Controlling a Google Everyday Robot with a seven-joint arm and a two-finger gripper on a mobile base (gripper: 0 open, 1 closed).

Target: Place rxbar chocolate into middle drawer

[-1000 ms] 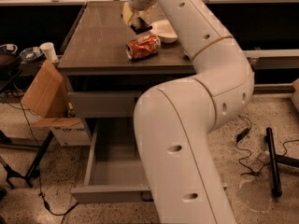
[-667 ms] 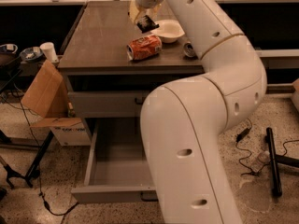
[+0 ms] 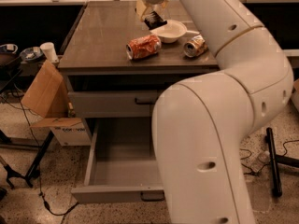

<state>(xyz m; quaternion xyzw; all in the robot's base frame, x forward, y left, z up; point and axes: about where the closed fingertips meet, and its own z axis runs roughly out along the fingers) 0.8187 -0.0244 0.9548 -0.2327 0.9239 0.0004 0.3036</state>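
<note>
My gripper [image 3: 152,16] is at the back of the countertop, just left of the white bowl [image 3: 171,31]. It is shut on the rxbar chocolate [image 3: 154,20], a small black bar held a little above the counter and tilted. The middle drawer [image 3: 110,164] stands pulled open low in the cabinet. Its plain grey tray shows nothing inside, and its dark handle [image 3: 152,198] is at the front edge. My large white arm hides the drawer's right part.
A crushed orange can [image 3: 143,46] and a crushed gold-brown can [image 3: 195,45] lie on the brown countertop [image 3: 103,36]. The shut upper drawer front [image 3: 112,102] is above the open one. A cardboard box [image 3: 44,97] and stand legs are on the floor at left.
My gripper has moved to the right with the black bar, from above the orange can toward the white bowl. The cans, bowl and drawer have not moved.
</note>
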